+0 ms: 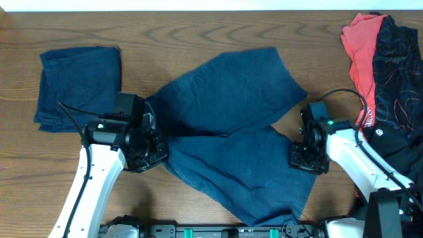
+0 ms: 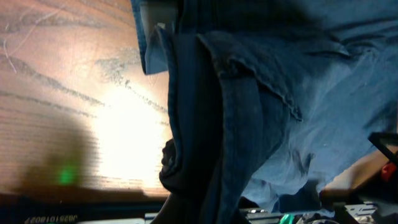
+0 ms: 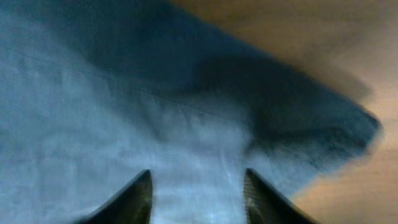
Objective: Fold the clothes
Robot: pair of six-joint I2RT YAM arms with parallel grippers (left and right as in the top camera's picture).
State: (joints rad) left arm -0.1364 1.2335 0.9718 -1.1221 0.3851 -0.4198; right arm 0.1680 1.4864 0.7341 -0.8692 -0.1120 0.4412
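- The dark blue shorts (image 1: 231, 125) lie open in the middle of the table (image 1: 198, 30). One leg points to the far right and the other leg points to the near edge.
- The left gripper (image 1: 153, 149) is at the left edge of the shorts, where the two legs meet. Its claw is pressed together and pinches the cloth. In the left wrist view the shorts (image 2: 298, 93) are gathered there into a thick ridge, with bare table (image 2: 62, 93) beside it on the left.
- The right gripper (image 1: 305, 157) stands at the right edge of the shorts, on the near leg. In the right wrist view the right gripper (image 3: 198, 171) has its fingers (image 3: 137, 199) spread apart. Flat blue cloth of the shorts (image 3: 124, 93) shows in the gap, and nothing is pinched.
- In that same view the hem of the shorts ends in a corner, with wood of the table (image 3: 323, 37) beyond it.
- A folded blue garment (image 1: 79, 86) lies at the far left, near the left arm and apart from the shorts.
- A red top (image 1: 360, 46) and a black printed garment (image 1: 396, 66) are piled at the far right corner, above the right arm.
- Open wood remains along the far side, and also between the far leg and the red top.
- The hem of the near leg comes close to the near edge of the table.
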